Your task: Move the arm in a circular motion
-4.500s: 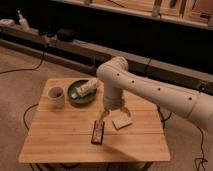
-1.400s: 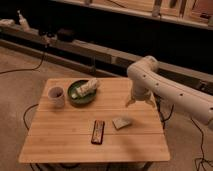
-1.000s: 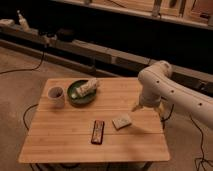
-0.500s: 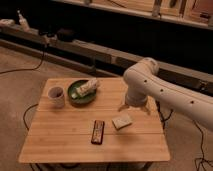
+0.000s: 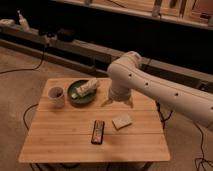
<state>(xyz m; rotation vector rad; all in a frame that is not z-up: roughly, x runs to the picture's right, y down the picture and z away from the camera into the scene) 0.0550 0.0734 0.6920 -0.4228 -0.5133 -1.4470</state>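
The cream-white arm (image 5: pixel 150 82) of thick rounded segments with small dark dots reaches in from the right edge and bends down over the back middle of the wooden table (image 5: pixel 65 140). Its small gripper (image 5: pixel 118 101) hangs well above the tabletop, right of the green plate (image 5: pixel 75 99) and behind the pale sponge (image 5: pixel 122 121). The gripper holds nothing that I can see.
A white mug (image 5: pixel 55 96) stands at the table's left. The green plate carries a wrapped packet (image 5: pixel 87 88). A dark flat remote-like object (image 5: pixel 98 132) lies mid-table. A low ledge with cables and a bottle (image 5: pixel 21 20) runs behind. Cables trail on the floor.
Over the earlier frames the arm swung from the table's middle out to the right edge, and has now come back left and toward the plate.
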